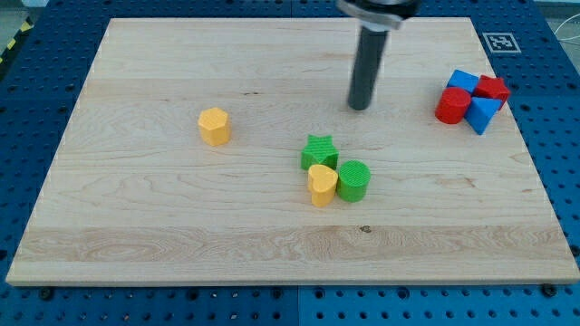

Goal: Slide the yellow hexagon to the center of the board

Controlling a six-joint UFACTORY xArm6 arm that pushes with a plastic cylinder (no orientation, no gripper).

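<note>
On the desk [181, 226], a pale wooden board with visible grain fills most of the view; around it lies a blue perforated surface [36, 72], and a black-and-white square marker [501, 42] sits at the board's corner at the view's top right; a strip with yellow and black stripes [14, 41] shows at the view's top left edge.

No fingers are fitted to this arm, so no opening width applies and nothing is held; the arm ends in a dark rod [367, 63], and my tip [361, 106] stands on bare wood toward the view's top, right of centre; my tip touches no block.

Block positions:
- yellow hexagon [215, 126]: left of the board's centre, alone, well apart from my tip and from every other block;
- green star [319, 151]: near the board's centre, below and slightly left of my tip;
- yellow heart-like block [322, 184]: just below the green star, touching or nearly touching it;
- green cylinder [353, 179]: just beside the yellow heart-like block, on its right;
- red cylinder [452, 105], red block [493, 90], blue block [463, 80] and blue block [483, 114]: packed together near the board's right edge.

The rod's upper mount [381, 9] is cut off by the view's top edge; the shapes of the red block and both blue blocks are hard to make out in the cluster.
</note>
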